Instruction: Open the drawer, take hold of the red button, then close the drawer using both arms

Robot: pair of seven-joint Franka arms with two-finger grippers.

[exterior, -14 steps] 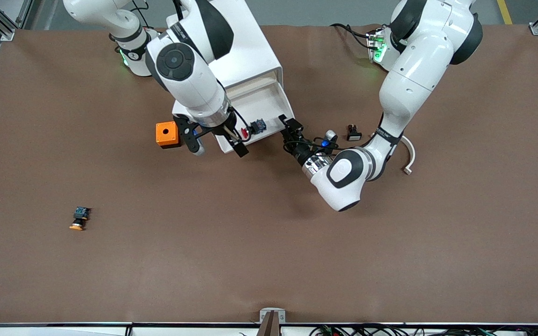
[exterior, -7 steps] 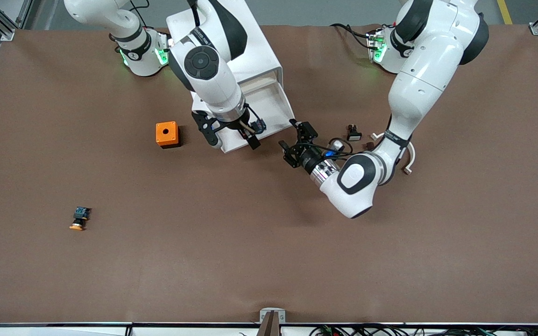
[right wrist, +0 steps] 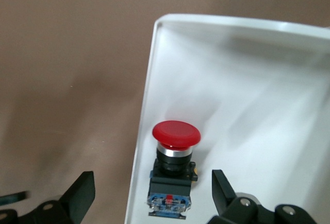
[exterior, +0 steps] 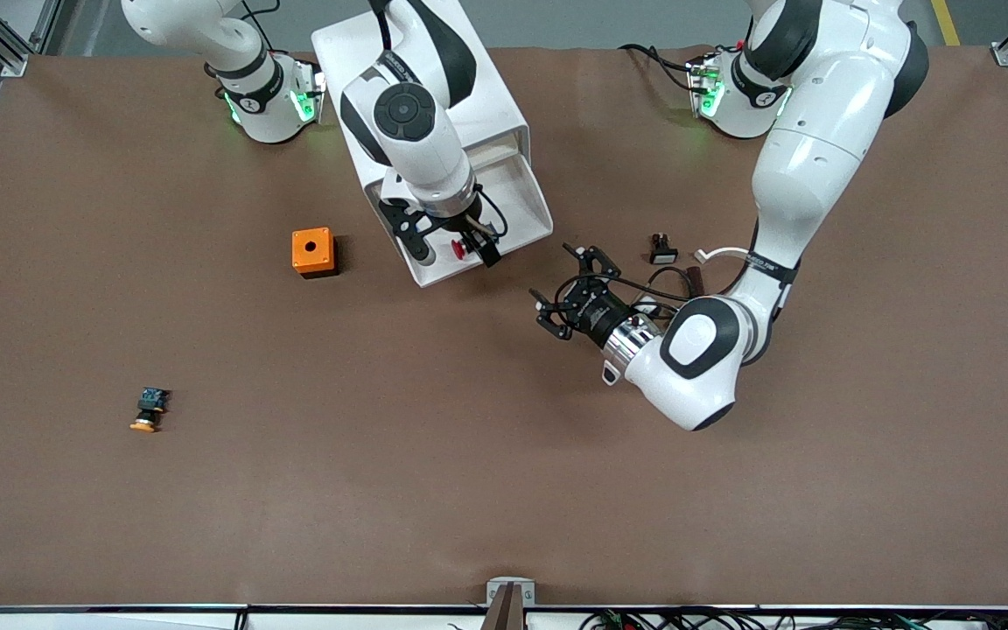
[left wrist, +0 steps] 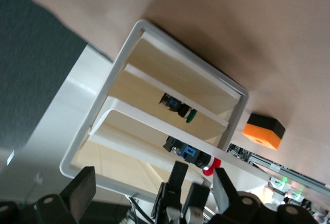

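The white cabinet (exterior: 486, 96) stands at the robots' side of the table, and its drawer (exterior: 521, 210) is pulled out toward the front camera. The red-capped button (exterior: 459, 249) lies in the drawer near its front corner. My right gripper (exterior: 454, 252) is open over it. In the right wrist view the button (right wrist: 175, 157) lies between the fingers (right wrist: 82, 195) of the right gripper (right wrist: 153, 198). My left gripper (exterior: 561, 289) is open and empty, over the table beside the drawer's front. The left wrist view shows the button (left wrist: 211, 165) and the left gripper (left wrist: 153, 195).
An orange cube with a hole (exterior: 311, 252) sits beside the drawer, toward the right arm's end. An orange-capped button (exterior: 147, 409) lies nearer the front camera. A small black-and-white switch (exterior: 663, 252) and a white curved piece (exterior: 718, 254) lie near the left arm. A green-capped button (left wrist: 180, 112) lies in another drawer.
My right gripper has moved from the drawer's front edge to over the red button. My left gripper has let go of the drawer's front corner and drawn back toward the front camera.
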